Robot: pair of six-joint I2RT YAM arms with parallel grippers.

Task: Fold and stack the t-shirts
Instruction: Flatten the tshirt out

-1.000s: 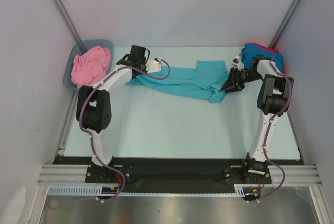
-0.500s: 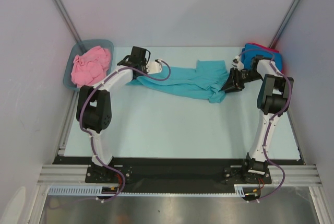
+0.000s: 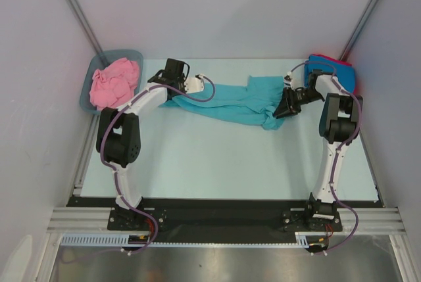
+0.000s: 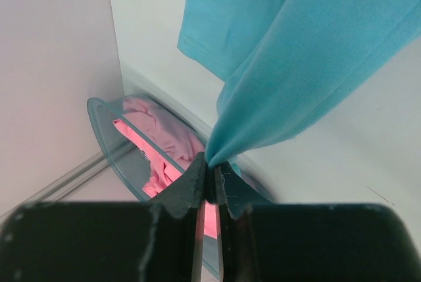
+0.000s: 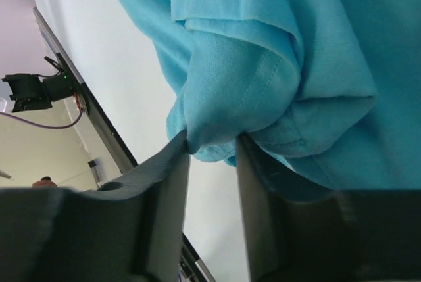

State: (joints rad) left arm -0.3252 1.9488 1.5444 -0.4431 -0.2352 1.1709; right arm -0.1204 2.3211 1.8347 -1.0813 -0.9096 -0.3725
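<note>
Since a second ago the right arm has drawn its elbow in and carried the right end effector (image 3: 285, 107) slightly left, while the left arm has held its place. Across the far half of the smooth pale tabletop (image 3: 217, 157), the soft teal knit t-shirt (image 3: 237, 101) lies strung left to right, twisted and rumpled instead of flat. The step looks like spreading it for the first fold. That calls for both ends lifted together, drawn gently apart until the twist drops out, then lowered evenly so the limp cloth does not bunch again. At the far left, the translucent grey-blue plastic tub (image 3: 85, 94) holds a crumpled pink t-shirt (image 3: 113, 81). At the far right lies a folded bright blue t-shirt (image 3: 348, 79). The left end effector (image 4: 210, 164) is clamped tight on a thin pinch of teal fabric. The right one, part-way closed, is still closing on a thick wad of stitched hem, a bulky bunch that could slip.
</note>
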